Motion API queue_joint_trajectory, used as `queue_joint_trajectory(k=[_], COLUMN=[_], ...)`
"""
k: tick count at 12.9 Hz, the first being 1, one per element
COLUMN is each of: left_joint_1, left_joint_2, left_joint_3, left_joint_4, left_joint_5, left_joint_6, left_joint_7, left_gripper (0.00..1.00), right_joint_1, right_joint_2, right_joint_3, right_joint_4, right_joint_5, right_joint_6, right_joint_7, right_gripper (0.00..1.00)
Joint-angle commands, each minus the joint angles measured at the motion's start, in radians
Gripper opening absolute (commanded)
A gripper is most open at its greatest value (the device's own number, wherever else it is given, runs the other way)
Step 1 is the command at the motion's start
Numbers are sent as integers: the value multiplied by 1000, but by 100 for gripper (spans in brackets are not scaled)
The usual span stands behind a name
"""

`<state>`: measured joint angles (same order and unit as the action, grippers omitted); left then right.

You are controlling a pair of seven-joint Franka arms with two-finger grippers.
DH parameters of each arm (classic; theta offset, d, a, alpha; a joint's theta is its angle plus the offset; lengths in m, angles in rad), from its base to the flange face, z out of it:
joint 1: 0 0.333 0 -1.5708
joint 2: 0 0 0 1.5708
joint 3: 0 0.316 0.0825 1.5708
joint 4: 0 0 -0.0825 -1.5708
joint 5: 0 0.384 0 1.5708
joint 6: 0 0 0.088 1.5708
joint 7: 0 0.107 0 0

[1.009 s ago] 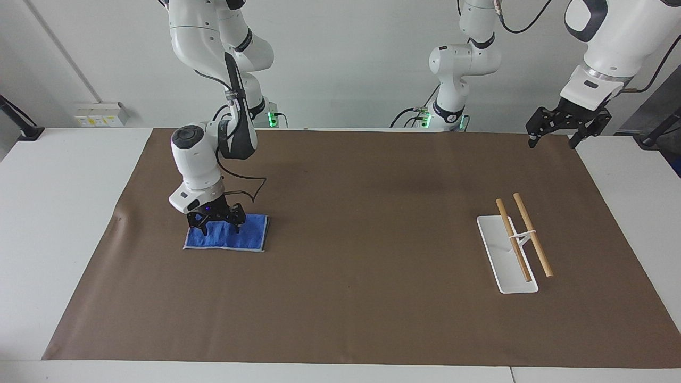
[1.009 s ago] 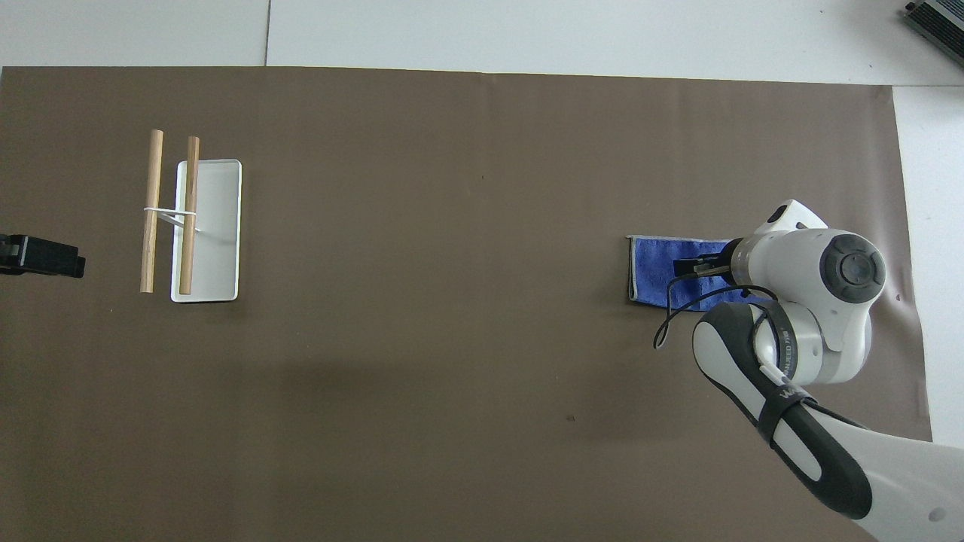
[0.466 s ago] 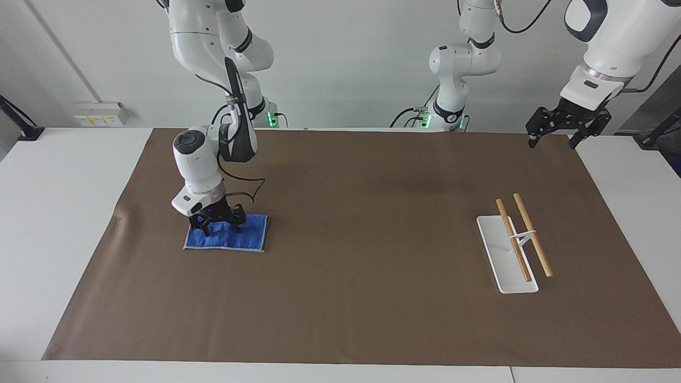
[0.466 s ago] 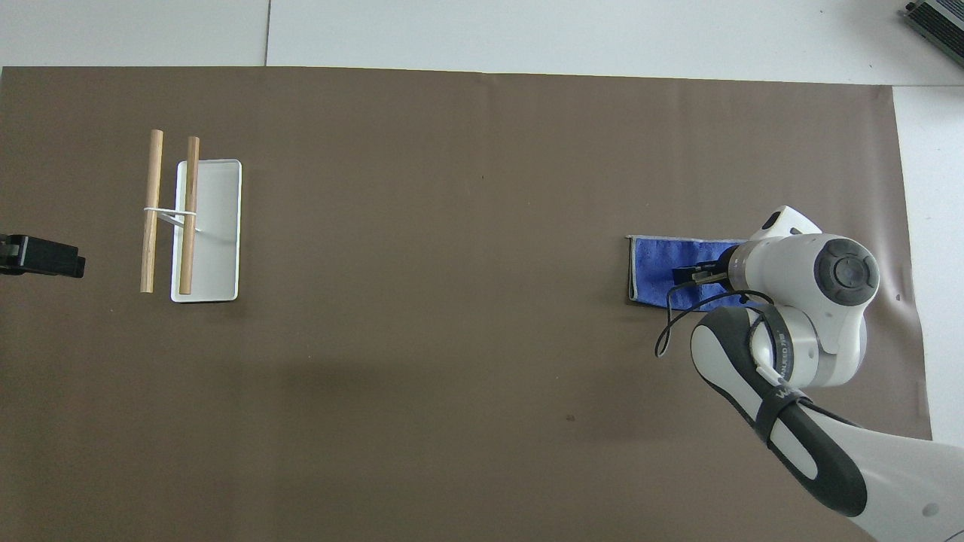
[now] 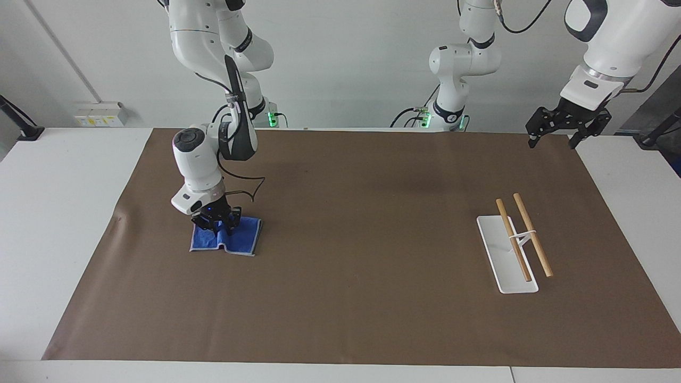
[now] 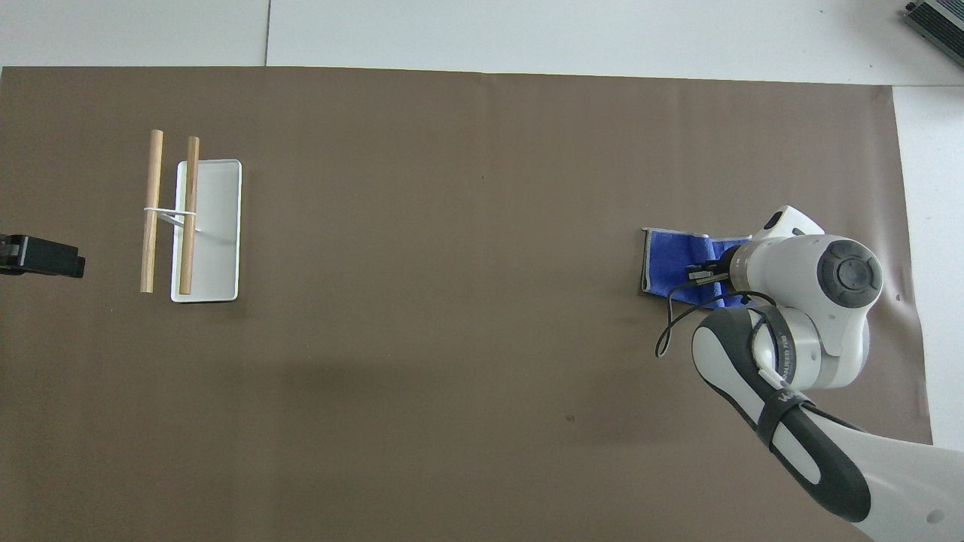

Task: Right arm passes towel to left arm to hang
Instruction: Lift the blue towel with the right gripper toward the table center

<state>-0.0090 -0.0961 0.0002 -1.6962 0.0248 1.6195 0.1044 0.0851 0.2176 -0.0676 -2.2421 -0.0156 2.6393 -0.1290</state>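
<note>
Now the right gripper (image 5: 217, 224) pinches the bunched towel (image 5: 227, 238) on the mat (image 5: 372, 239), left of centre in the facing view, still closing on it. At upper right, the left gripper (image 5: 563, 129) waits, jaws wide.

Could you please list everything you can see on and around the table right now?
towel: one, bright blue, bunched on the paper at the right arm's end of the table
tray: one, white, at the left arm's end
wooden rods: two, tan, side by side on a white stand above the tray
paper cover: one, brown, over the white table
right gripper: black, down on the towel, closing on a pinch of cloth
left gripper: black, open, waiting in the air over the paper's end
</note>
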Motion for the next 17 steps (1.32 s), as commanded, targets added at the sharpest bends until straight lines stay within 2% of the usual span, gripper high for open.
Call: queue_joint_trajectory(k=[1,5,9,12,16,17], left_joint_1=[4,6,4,6,-6,-8], left_joint_2=[-28,-28,-28,-28,-30,-31], left_joint_3=[-2,-2,-2,-2,-6,-6], left_joint_4=[-26,-28,-28,-26,-31,-45], left_joint_5=[-11,-11,-11,-11,-14,-54], left_joint_6=[-1,-1,-3,-1,11,16], left_joint_7=[-8,-8,-8,-8,12,14], left_gripper=[100,100,100,100,100,100], right_joint_1=[-5,-5,-5,-5,-7,-5], right_joint_2=[-18,-61,-76,-67,-61,-61], right_joint_3=[18,72,136,166,238,245], right_joint_4=[22,154,275,352,395,397], right_joint_5=[2,115,134,338,638,729], right_joint_6=[-43,-232,-295,-301,-323,-321], right_joint_7=[-8,0,-1,-9,-12,-12], right_gripper=[0,0,0,0,0,0])
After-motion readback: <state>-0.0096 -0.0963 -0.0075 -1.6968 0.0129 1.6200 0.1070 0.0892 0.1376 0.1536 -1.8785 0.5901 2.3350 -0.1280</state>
